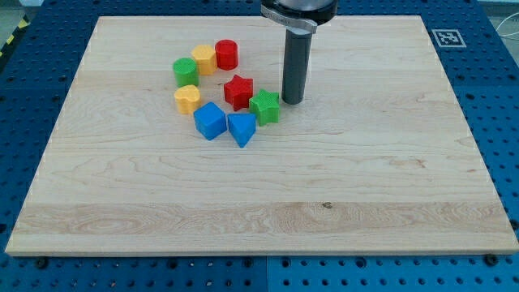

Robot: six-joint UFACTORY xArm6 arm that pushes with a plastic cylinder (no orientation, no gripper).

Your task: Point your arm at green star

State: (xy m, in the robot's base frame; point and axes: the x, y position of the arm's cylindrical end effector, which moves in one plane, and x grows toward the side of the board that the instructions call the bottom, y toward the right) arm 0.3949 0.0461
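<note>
The green star [264, 107] lies on the wooden board [365, 162] near the upper middle. My tip [292, 100] stands just to the star's right, very close to it or touching; I cannot tell which. A red star [238, 91] sits to the green star's upper left. A blue triangular block [242, 128] lies just below-left of the green star, with a blue block [210, 121] beside it.
A yellow heart-like block [187, 99], a green round block [186, 71], a yellow block [203, 58] and a red cylinder [226, 54] form an arc at the cluster's left and top. A fiducial tag [446, 37] marks the board's top right corner.
</note>
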